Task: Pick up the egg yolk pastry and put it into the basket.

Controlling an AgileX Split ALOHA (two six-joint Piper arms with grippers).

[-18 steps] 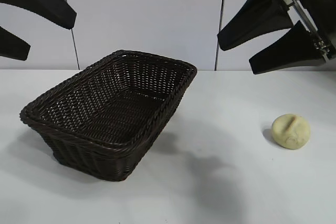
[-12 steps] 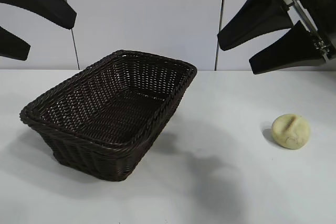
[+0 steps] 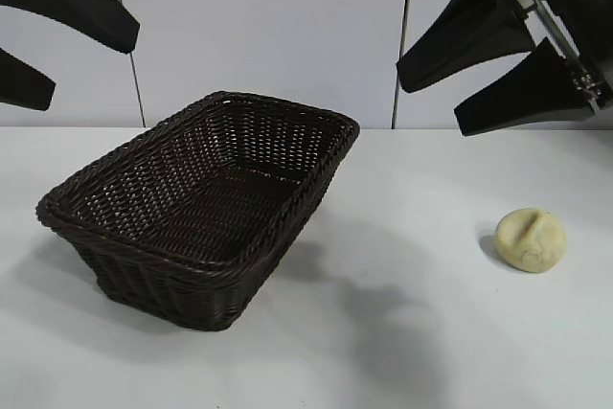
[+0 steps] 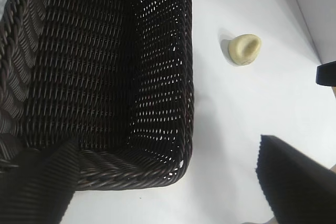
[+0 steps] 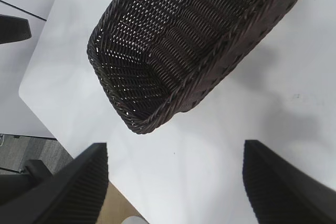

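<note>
— White table all the way across, and behind it a pale wall split by two thin dark seams. What's the biggest thing on it?

— That would be the basket, dark brown wicker with a braided rim, sitting on the left half of the table. Nothing is inside it; you can see straight down to the woven bottom from the left arm's camera.

— And the arms?

— Both hang up high, clear of the table. Over at the top left edge is the left gripper, its two black fingers spread wide with only air between them. On the opposite side, at the top right, is the right gripper, fingers also well apart and holding nothing. It hangs above the right side of the table, higher than the pastry and a little back from it.

— Where is the pastry?

— Out on the bare table, well to the right of the basket. The egg yolk pastry is a small pale yellow lump with a crease over its top, throwing a soft shadow on its left side. Nothing touches it.
</note>
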